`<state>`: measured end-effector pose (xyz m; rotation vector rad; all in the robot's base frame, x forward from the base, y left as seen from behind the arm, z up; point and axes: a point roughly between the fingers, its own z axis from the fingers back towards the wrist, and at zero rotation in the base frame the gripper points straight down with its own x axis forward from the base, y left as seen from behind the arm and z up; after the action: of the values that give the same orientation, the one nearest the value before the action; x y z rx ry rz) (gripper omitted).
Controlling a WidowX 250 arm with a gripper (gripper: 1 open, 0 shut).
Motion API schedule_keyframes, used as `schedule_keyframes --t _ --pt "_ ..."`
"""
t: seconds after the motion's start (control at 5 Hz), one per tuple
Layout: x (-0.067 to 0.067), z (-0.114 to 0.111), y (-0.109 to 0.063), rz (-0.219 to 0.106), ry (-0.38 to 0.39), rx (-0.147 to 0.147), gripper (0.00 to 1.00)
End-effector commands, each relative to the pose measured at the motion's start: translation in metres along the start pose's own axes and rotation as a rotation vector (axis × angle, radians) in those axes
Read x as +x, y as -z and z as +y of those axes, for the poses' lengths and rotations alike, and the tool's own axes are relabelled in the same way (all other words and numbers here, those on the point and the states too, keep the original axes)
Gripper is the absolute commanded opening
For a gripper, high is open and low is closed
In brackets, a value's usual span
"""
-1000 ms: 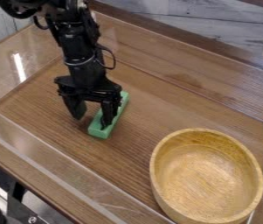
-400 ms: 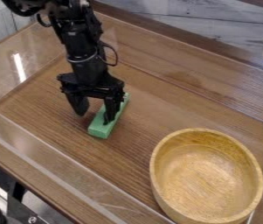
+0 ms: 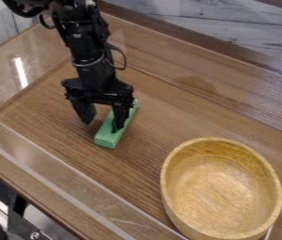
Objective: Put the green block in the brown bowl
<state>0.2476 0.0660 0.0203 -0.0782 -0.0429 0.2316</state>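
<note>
The green block (image 3: 111,131) lies flat on the wooden table, left of centre, its long side running toward the back right. My black gripper (image 3: 100,114) hangs directly over it, open, with the right finger over the block's upper half, the left finger off to its left and the fingertips close to the table. Nothing is gripped. The brown bowl (image 3: 178,183) stands empty at the front right, well apart from the block and the gripper.
A low clear wall (image 3: 55,187) runs along the table's front and left sides. A grey marble ledge (image 3: 218,23) lies behind the table. Bare wood stretches between the block and the bowl.
The gripper has shifted slightly up and to the right over the block in the first half second, then stayed still. Block and bowl have not moved.
</note>
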Motion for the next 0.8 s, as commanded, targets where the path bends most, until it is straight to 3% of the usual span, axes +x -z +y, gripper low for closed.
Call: schedule_keyframes --t 0.0,0.6 --pt "-0.0054 -0.0032 0.0210 0.054 -0.031 -0.003 1.00" --pt "-0.0056 -0.0080 0.0231 0.069 -0.057 -0.018 1.00"
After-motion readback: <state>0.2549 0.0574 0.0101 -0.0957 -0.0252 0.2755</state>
